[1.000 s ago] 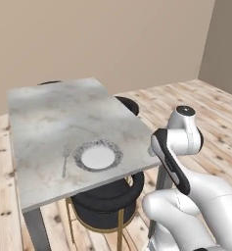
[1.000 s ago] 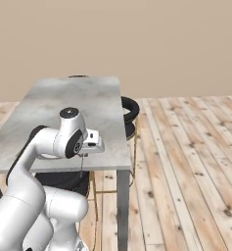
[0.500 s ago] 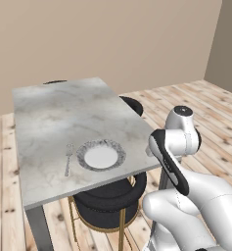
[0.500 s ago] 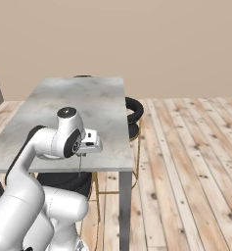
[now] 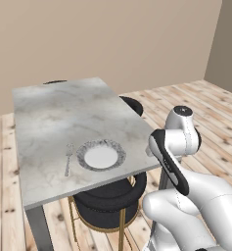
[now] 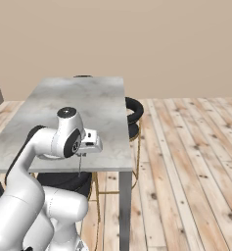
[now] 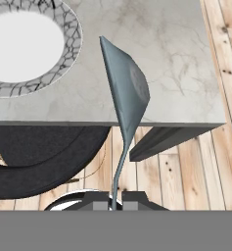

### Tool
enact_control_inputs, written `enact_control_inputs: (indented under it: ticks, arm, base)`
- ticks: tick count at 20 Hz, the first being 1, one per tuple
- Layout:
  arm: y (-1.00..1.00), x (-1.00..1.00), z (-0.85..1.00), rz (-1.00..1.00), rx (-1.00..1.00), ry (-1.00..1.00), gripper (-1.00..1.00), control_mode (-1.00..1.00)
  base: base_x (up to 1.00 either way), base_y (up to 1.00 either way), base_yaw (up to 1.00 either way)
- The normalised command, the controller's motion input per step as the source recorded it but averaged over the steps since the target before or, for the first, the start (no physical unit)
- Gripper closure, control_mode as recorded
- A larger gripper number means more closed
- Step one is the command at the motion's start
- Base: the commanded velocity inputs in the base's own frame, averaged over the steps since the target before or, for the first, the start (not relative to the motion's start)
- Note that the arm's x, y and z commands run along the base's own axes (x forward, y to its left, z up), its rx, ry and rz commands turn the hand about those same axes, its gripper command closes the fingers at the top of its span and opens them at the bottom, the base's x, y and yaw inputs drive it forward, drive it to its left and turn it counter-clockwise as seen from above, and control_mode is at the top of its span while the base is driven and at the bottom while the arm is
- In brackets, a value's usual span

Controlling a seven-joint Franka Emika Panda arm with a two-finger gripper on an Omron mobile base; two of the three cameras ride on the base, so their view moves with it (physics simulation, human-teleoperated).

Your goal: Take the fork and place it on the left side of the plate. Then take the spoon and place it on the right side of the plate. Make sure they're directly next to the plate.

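The spoon (image 7: pixel 127 88) hangs in the gripper (image 7: pixel 115 200), pinched by the end of its slim handle between jaws drawn almost fully together, its blue-grey bowl pointing away from the hand and hovering above the marble table's (image 5: pixel 63 117) near edge, to the right of the plate (image 5: pixel 101 156). In the right base view the same spoon (image 6: pixel 80 164) dangles thin and dark below the hand (image 6: pixel 88 143), just off the table's (image 6: pixel 78 108) front edge. Held by the handle tip like this, the bowl leads, which I judge suits laying it down lengthwise beside the plate.

The fork (image 5: pixel 68 159) already lies flat on the table just beside the plate's left rim, tines pointing away from the robot, handle toward the near edge; it looks close to the rim, though whether it touches I cannot tell. So the first half of the task appears done and the spoon placement is the step in hand.

In the hand view the plate (image 7: pixel 63 59) shows its grey crackled rim and white centre at upper left of the spoon, with bare marble between them where the spoon should land. A black round stool (image 5: pixel 107 196) sits under the table below the plate.

No brand, label or writing can be read anywhere.
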Motion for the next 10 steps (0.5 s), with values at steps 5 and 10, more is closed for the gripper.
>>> enact_control_inputs:
  ticks: [5,10]
  arm:
    - [0.00,0.00,0.00,0.00,0.00,0.00,1.00,1.00]
    - [0.00,0.00,0.00,0.00,0.00,0.00,1.00,-1.00]
  base:
    - [0.00,0.00,0.00]
    - [0.00,0.00,0.00]
